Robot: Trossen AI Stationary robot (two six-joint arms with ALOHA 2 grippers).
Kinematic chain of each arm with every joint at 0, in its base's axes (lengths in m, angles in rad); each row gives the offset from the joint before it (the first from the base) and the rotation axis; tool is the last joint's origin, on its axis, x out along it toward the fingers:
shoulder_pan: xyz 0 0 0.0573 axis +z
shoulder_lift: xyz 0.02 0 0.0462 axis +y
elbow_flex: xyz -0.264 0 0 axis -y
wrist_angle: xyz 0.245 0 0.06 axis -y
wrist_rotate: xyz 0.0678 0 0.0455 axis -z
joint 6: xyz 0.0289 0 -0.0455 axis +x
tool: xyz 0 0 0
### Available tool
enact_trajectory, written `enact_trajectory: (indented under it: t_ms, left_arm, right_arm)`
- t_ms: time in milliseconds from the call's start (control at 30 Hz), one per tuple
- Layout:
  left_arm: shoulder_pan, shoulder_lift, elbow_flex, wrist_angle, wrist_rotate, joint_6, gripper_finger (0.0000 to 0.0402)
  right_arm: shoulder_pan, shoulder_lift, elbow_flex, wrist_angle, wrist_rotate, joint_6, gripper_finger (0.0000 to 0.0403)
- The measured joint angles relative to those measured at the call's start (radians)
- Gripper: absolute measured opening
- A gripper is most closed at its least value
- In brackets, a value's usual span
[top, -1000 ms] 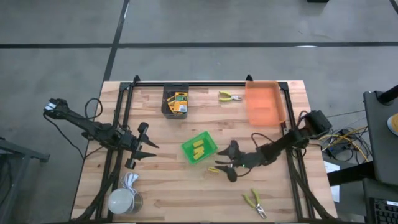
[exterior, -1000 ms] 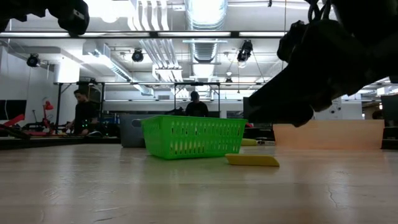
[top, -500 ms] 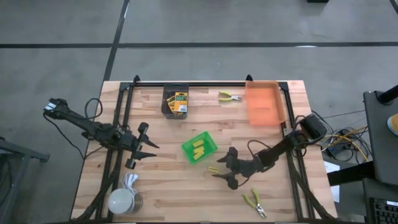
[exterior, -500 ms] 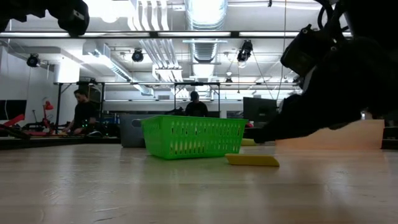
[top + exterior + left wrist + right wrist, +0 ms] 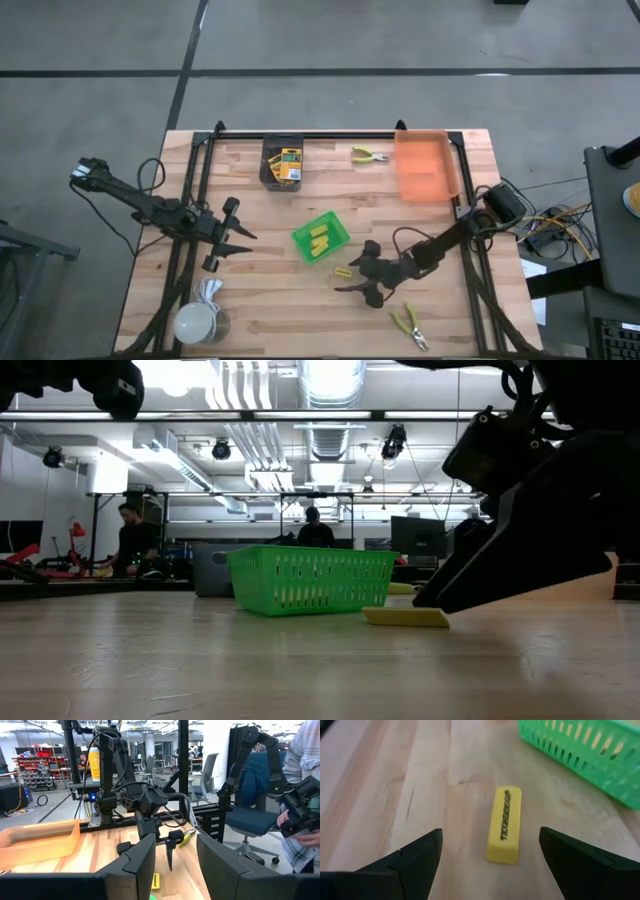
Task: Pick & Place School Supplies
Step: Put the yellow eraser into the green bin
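Observation:
A small yellow block [image 5: 504, 825] lies flat on the wooden table, a little toward the near edge from the green bin [image 5: 320, 238]. My right gripper [image 5: 490, 833] is open and slants down low over the table [image 5: 353, 277]. Its fingers stand on either side of the block's near end without touching it. The low view shows the same block [image 5: 405, 617] with the gripper [image 5: 470, 585] just beside it. My left gripper [image 5: 238, 236] waits open at the table's left, pointing level [image 5: 175, 851].
The green bin holds other yellow blocks. A grey bin [image 5: 282, 162] holding a crayon box and an orange bin [image 5: 425, 165] stand at the far edge, with pliers [image 5: 370, 155] between them. More pliers [image 5: 410, 325] lie near the front right, and a white round object [image 5: 197, 322] at the front left.
My right gripper has sunk toward the table and gone a little toward the near edge, tipping its fingers down. It now stands low around the yellow block. Its opening looks the same. The block has kept its place.

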Motion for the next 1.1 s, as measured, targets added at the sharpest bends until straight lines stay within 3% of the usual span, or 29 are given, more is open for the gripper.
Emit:
enact_trajectory:
  t_ms: [633, 1100]
  left_arm:
    - [0.000, 0.000, 0.000, -0.010, 0.000, 0.000, 0.0149]
    - [0.000, 0.000, 0.000, -0.017, 0.000, 0.000, 0.0149]
  right_arm:
    - [-0.053, 0.001, 0.095, -0.202, -0.041, 0.070, 0.0323]
    - [-0.056, 0.005, 0.094, -0.220, -0.041, 0.088, 0.0218]
